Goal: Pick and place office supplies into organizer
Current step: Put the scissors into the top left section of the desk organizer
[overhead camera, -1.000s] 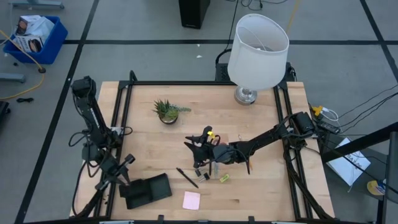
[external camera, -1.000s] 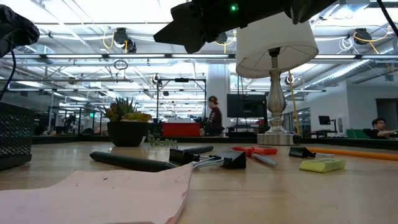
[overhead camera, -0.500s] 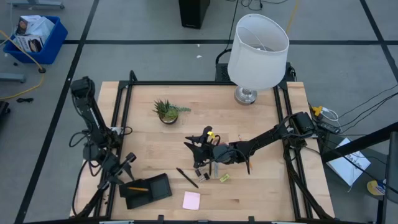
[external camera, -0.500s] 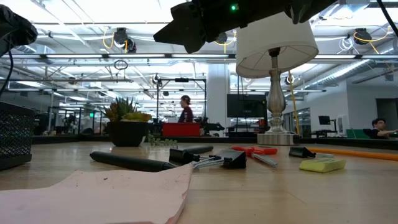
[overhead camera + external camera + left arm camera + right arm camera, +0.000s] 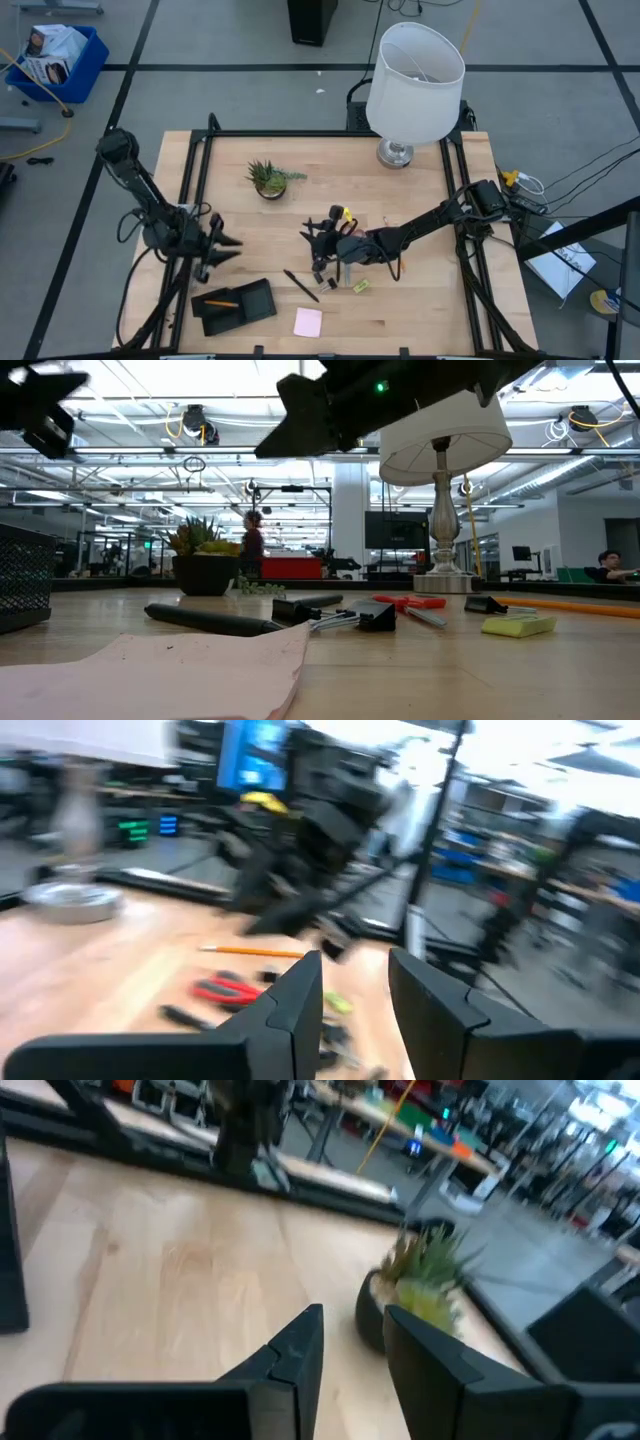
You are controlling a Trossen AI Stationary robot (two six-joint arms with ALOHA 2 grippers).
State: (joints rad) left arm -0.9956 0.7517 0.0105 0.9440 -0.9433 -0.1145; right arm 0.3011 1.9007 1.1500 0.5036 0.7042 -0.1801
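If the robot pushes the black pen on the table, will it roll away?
Probably a little. The black pen looks thin and round and lies flat on bare wood, so a sideways nudge would likely roll it. It looks stiff and light, so it should lift easily, though a thin smooth barrel might slip between the fingers.

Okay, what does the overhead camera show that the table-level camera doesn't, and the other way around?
Only the high view shows the organizer with an orange pencil in it, the whole lampshade, and both arms complete, the left gripper raised beside the organizer. Only the low view shows the room behind and a person walking there. Both show the potted plant, pink sticky-note pad, yellow-green block and black pen.
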